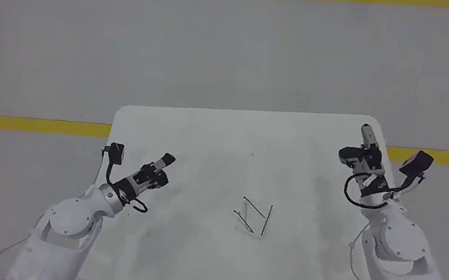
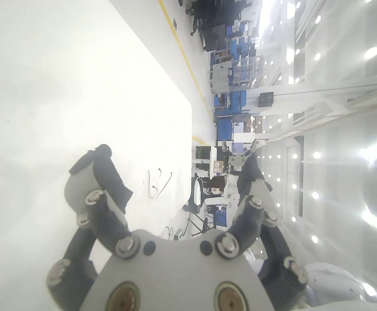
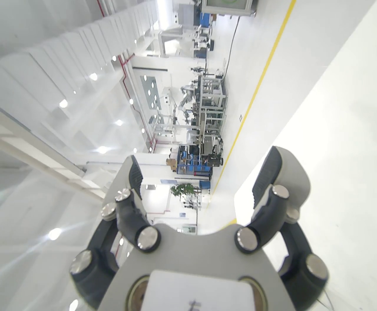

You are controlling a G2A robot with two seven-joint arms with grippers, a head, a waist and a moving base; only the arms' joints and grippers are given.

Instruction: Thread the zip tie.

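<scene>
- the zip ties point(image 1: 253, 216) lie nearest me, thin and black, in a loose crossed cluster flat on the white table point(image 1: 208, 138), close to its front edge and about midway across.
- my left pincer point(image 2: 176, 159) hangs above the table off to the left of the cluster, well apart from it, jaws spread wide and empty.
- my right pincer point(image 3: 203, 162) sits farther out, over the table's far right corner, also spread wide, holding nothing and well apart from the ties.
- as i judge it, nothing is threaded yet, and the first job is to pick one tie out of the cluster.
- what could go wrong: the ties cross one another, so closing on the cluster could catch two at once or flick the rest away.
- they lie flat and are very thin, so my pads could slide over one and close on nothing.
- a poor grip far from the tip would leave the tail free to flex and miss the head's slot.
- counts: i make out three zip ties, though where they overlap i cannot be sure; two pincers; one table.
</scene>
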